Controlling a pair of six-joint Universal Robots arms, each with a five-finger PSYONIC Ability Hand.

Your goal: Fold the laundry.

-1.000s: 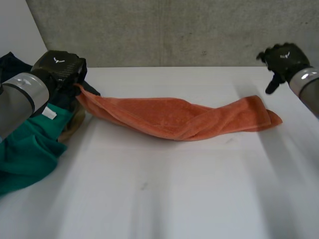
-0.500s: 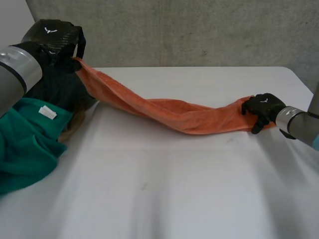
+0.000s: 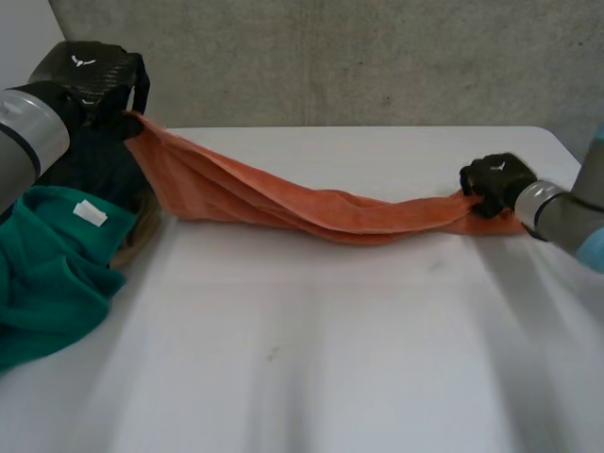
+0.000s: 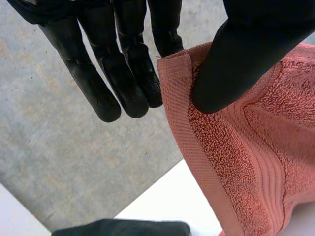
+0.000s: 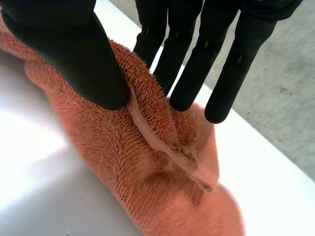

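Left hand (image 3: pixel 90 80) pinches one corner of the orange towel (image 3: pixel 311 212), right hand (image 3: pixel 495 179) clamps its bunched far end; tensioning could slip the shallow corner pinch

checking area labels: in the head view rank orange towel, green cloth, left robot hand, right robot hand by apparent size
1. orange towel
2. green cloth, close behind
3. left robot hand
4. right robot hand

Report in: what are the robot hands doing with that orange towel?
Left robot hand pinches orange towel end, raised. Right robot hand pinches other end, near table. Green garment beside, clear.
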